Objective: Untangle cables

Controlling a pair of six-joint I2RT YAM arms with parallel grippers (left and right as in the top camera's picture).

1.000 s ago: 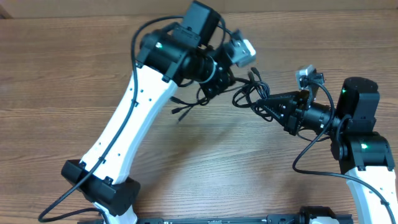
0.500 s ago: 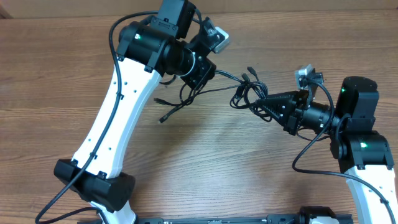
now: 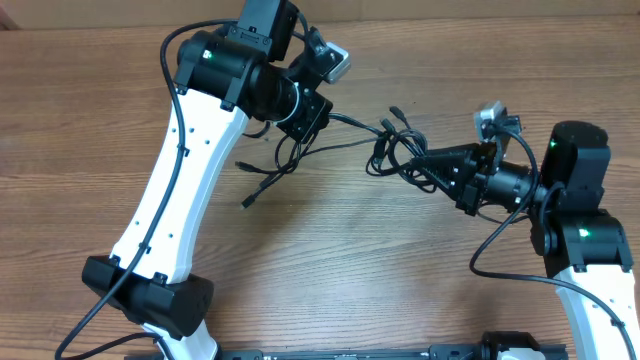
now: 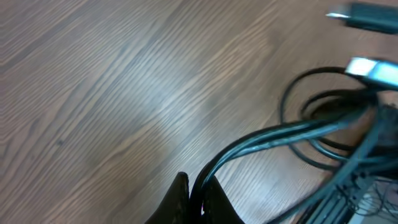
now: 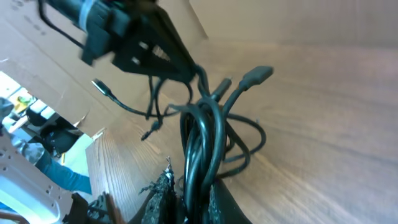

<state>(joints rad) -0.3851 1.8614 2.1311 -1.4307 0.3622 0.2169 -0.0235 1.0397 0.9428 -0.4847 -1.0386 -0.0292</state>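
The knotted black cables point(image 3: 388, 148) stretch over the tabletop point(image 3: 90, 130), the left end effector point(image 3: 322, 118) pinched tight on strands at their 10 o'clock, the right end effector point(image 3: 418, 162) pinched tight on the bunch at 4 o'clock.

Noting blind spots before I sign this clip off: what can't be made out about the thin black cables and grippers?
Overhead: single cords in the knot of thin black cables; too fine, overlapping.
Left wrist: silvery plug end; blurred, cut by the right edge.
Right wrist: how many cords the right gripper clamps; bundle covers its fingertips.
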